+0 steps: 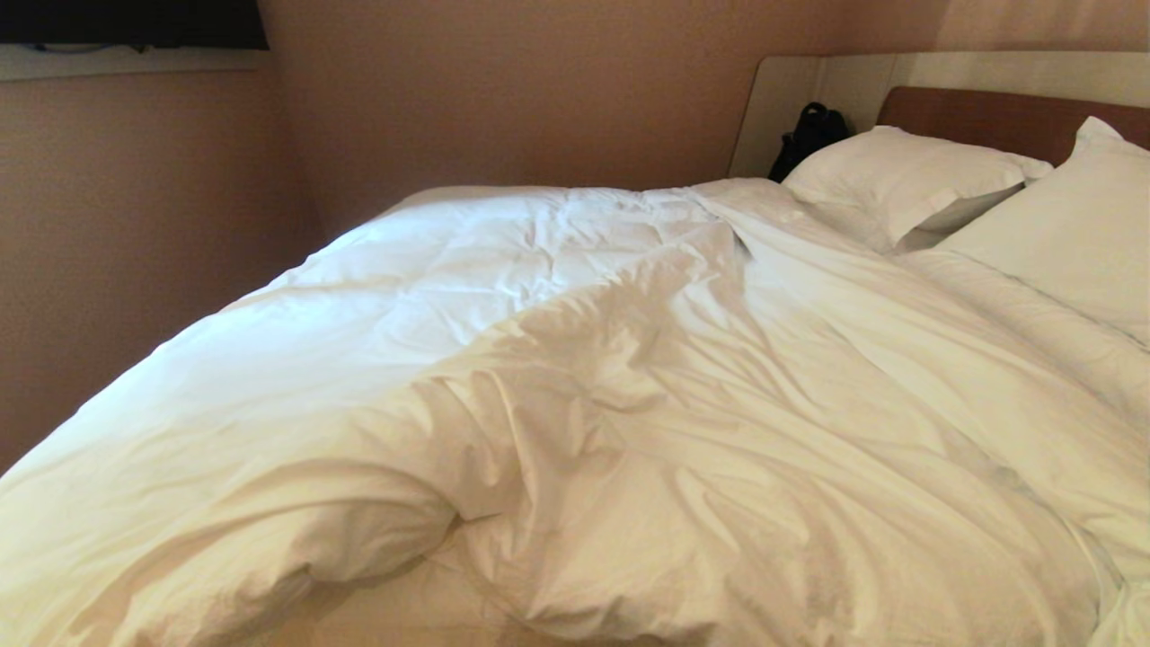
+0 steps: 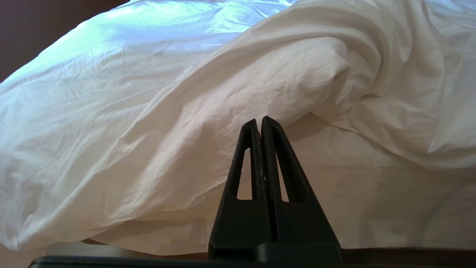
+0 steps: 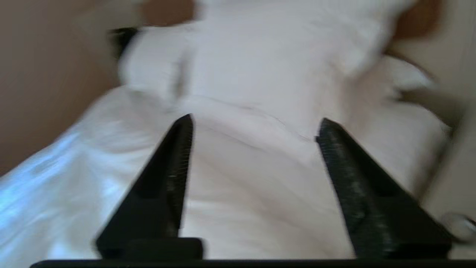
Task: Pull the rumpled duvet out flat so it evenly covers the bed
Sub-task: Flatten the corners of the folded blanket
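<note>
Jaws spread on right gripper [image 3: 254,128], nothing pinched, apparently over duvet [image 1: 575,404]; left gripper [image 2: 259,121] pressed together. Between pulls; next grab duvet's edge by the pillows.

Right gripper [image 3: 254,128]: fingers spread wide, nothing between them (neither arm in head view). Left gripper [image 2: 259,121]: fingers pressed together.

One duvet [image 1: 557,377], one bed [image 1: 1006,112], two pillows [image 1: 907,175], maybe more; one black bag [image 1: 809,135].
</note>
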You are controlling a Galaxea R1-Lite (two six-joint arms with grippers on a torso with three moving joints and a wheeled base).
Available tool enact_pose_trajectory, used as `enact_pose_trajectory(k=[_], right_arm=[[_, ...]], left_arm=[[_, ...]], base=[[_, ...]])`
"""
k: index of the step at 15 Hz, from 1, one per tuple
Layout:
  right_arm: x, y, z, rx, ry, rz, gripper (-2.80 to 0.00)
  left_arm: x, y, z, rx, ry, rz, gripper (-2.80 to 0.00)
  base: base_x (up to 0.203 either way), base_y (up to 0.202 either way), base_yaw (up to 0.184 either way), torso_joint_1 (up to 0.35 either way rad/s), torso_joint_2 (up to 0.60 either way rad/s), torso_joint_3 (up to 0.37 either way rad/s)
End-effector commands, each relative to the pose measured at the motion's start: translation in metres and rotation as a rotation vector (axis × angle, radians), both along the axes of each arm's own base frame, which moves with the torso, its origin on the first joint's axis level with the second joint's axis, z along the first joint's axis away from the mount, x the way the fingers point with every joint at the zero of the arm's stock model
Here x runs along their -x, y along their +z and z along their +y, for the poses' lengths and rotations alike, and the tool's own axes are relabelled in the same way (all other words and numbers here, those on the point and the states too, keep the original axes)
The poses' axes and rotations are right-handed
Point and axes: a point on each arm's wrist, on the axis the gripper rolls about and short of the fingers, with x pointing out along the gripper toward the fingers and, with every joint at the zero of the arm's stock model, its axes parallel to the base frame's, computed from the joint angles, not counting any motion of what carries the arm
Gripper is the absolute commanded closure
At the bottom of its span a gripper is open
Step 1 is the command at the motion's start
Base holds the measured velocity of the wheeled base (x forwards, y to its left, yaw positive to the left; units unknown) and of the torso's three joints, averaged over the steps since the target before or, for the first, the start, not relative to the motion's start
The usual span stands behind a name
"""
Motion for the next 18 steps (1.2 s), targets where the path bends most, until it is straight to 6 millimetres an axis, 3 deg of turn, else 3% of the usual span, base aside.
enact_pose_trajectory(k=[1,8,9,10,15,18], right_arm=[[0.002,-0.016,0.035,-0.253,0.426,0.107,-2.8],[-0.037,-0.029,0.079,-0.255,0.683,0.278,-2.8],[-0.04,-0.029,0.093,-0.23,0.727,0.306,-0.36],[-0.042,-0.029,0.104,-0.206,0.758,0.33,0.0],[-0.056,-0.036,0.16,-0.076,0.796,0.464,0.0],[-0.06,-0.046,0.176,-0.073,0.79,0.521,0.0]], left_arm=[[0.0,0.0,0.0,0.0,0.0,0.001,0.0],[0.0,0.0,0.0,0.0,0.0,-0.001,0.0],[0.0,0.0,0.0,0.0,0.0,0.001,0.0],[0.0,0.0,0.0,0.0,0.0,-0.001,0.0],[0.0,0.0,0.0,0.0,0.0,-0.001,0.0],[0.0,0.0,0.0,0.0,0.0,-0.001,0.0]], base=[[0.0,0.0,0.0,0.0,0.0,0.0],[0.0,0.0,0.0,0.0,0.0,0.0],[0.0,0.0,0.0,0.0,0.0,0.0],[0.0,0.0,0.0,0.0,0.0,0.0],[0.0,0.0,0.0,0.0,0.0,0.0],[0.0,0.0,0.0,0.0,0.0,0.0]])
